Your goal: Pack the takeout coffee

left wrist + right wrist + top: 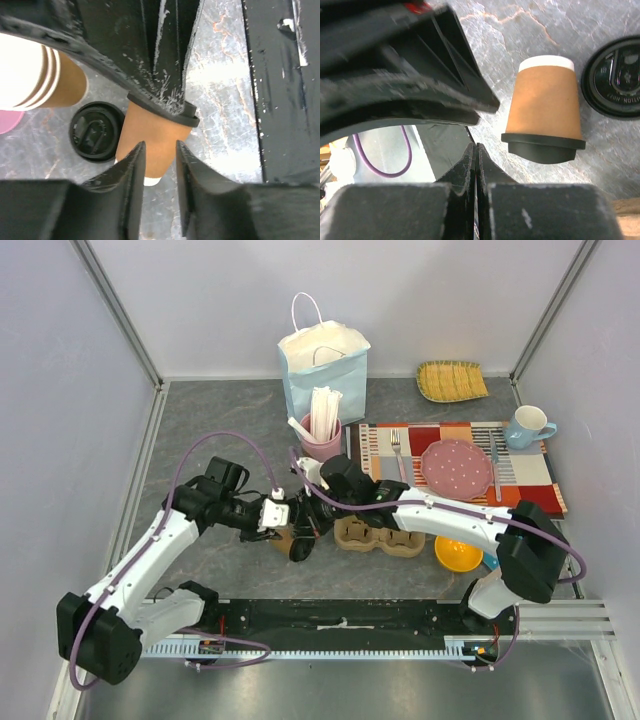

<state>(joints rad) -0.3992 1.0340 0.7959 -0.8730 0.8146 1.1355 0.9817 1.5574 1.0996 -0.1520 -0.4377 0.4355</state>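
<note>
The takeout coffee [156,135] is a brown paper cup with a black lid, lying on its side on the grey table; it also shows in the right wrist view [547,107] and in the top view [297,544]. My left gripper [159,149] is open, its fingertips either side of the cup's white base end, not closed on it. My right gripper [476,148] is shut and empty, just beside the cup's lidded end. Both grippers meet over the cup in the top view, the left [279,516] and the right [311,523].
A loose black lid [96,131] lies by the cup. Another paper cup [47,80] is close by. A cardboard cup carrier [381,537], yellow bowl [458,554], pink cup of straws [322,437], blue paper bag [324,365] and set placemat [520,476] stand around.
</note>
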